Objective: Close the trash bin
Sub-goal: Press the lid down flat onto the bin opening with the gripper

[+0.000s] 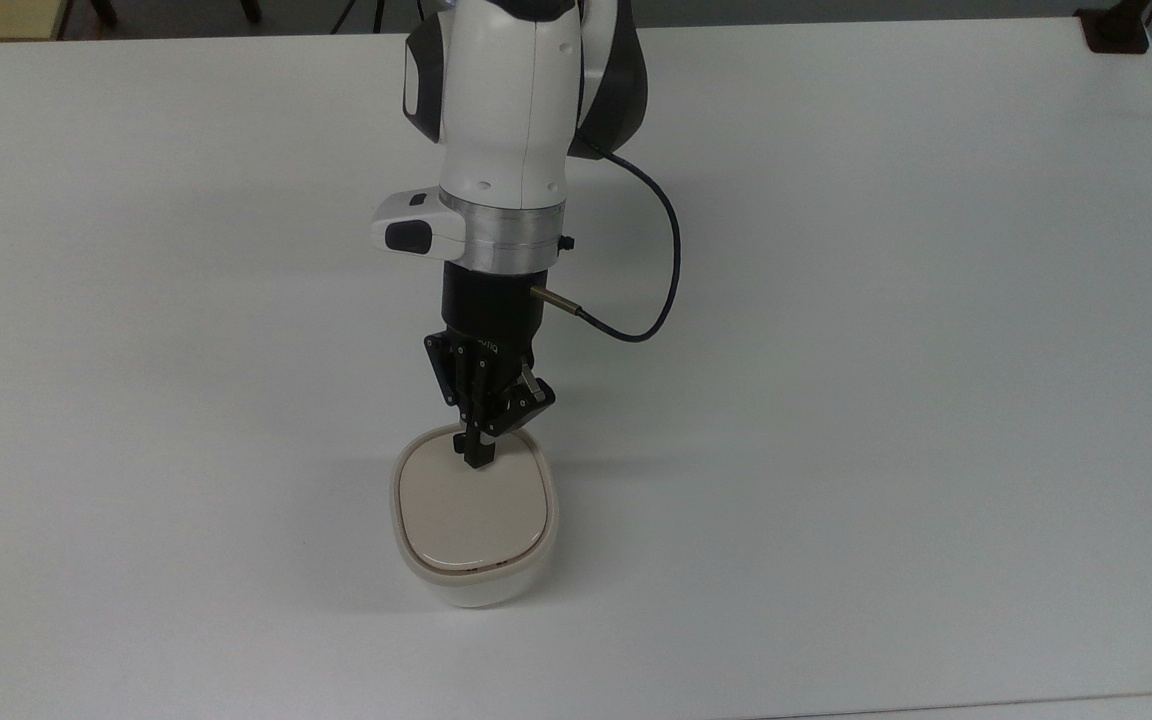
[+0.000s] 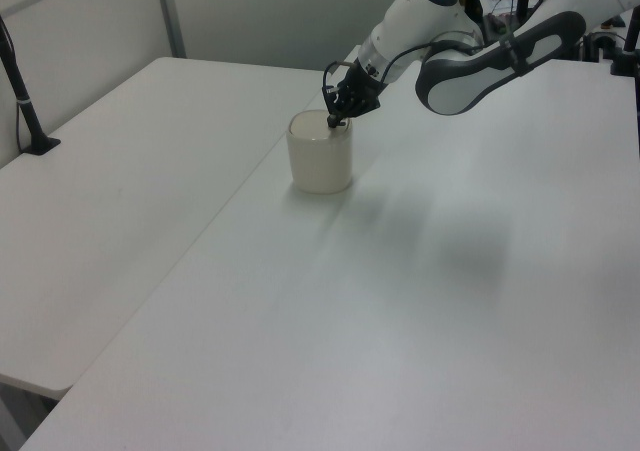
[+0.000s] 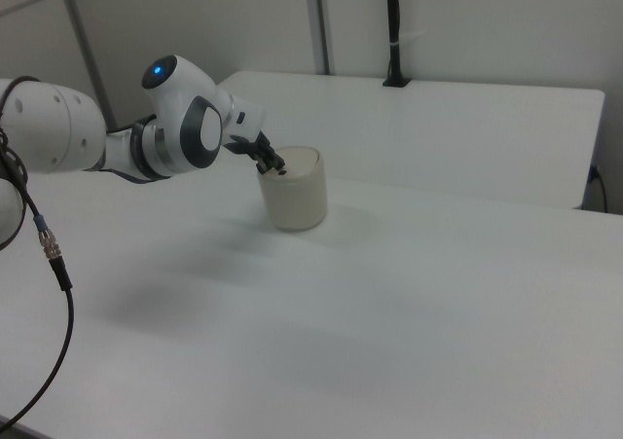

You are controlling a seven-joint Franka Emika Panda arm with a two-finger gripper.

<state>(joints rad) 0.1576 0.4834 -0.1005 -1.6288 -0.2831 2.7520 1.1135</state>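
Bin (image 1: 474, 520) sits on the white table (image 1: 886, 400), nearest the top view's lower edge, beige lid (image 1: 471, 505) lying flat in the rim; in the left view (image 2: 320, 154) and the right view (image 3: 292, 190) its top looks level. The latch is not visible, hidden under the tool. Gripper (image 1: 477, 458) comes down just behind, tips on the lid's far edge, fingers pressed together, nothing between them. Contact point is too small to make out in the side views. Arm (image 1: 511, 130) is cut off at the top view's upper edge. Black cable (image 1: 661, 250) loops beside the wrist. Far back: second table (image 3: 438, 118), black post (image 3: 394, 30), plain wall panels.
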